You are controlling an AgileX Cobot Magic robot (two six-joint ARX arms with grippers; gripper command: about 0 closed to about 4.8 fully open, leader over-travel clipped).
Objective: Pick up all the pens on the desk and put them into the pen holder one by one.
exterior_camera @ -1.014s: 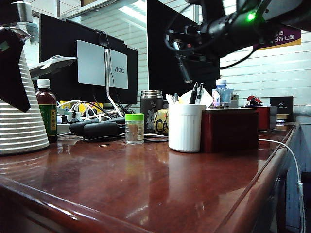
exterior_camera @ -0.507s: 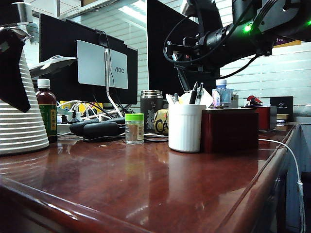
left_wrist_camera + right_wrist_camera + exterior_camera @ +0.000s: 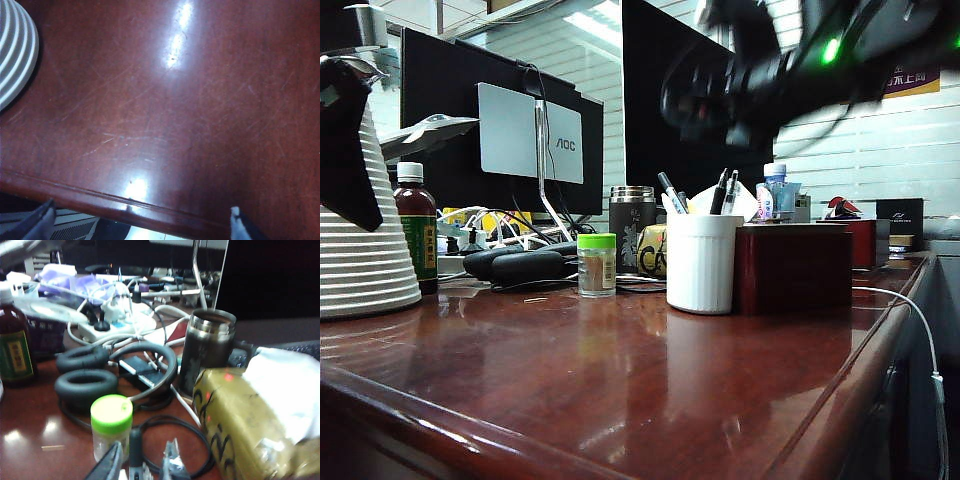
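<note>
The white ribbed pen holder [image 3: 700, 265] stands mid-desk [image 3: 620, 380] with several pens in it. A black pen with a white band [image 3: 669, 192] leans out of its left side. My right gripper [image 3: 720, 110] hangs blurred just above the holder. In the right wrist view its jaws [image 3: 142, 462] stand apart around that pen's dark top [image 3: 135, 445], with a gap on one side. My left gripper [image 3: 142, 222] is open and empty over the desk's rounded front edge [image 3: 150, 207]; only its fingertips [image 3: 235, 217] show.
A dark-red wooden box [image 3: 792, 268] touches the holder's right side. Just behind the holder, to its left, stand a steel tumbler [image 3: 206, 352] and a gold can [image 3: 245, 425]. A green-lidded jar [image 3: 112, 427], headphones [image 3: 85, 375], cables and a brown bottle [image 3: 417, 240] lie to the left. A white ribbed base [image 3: 15, 50] is near my left gripper.
The right gripper lowered the black pen over the holder and its jaws parted. The pen now rests in the holder, leaning left. The left arm stayed still.
</note>
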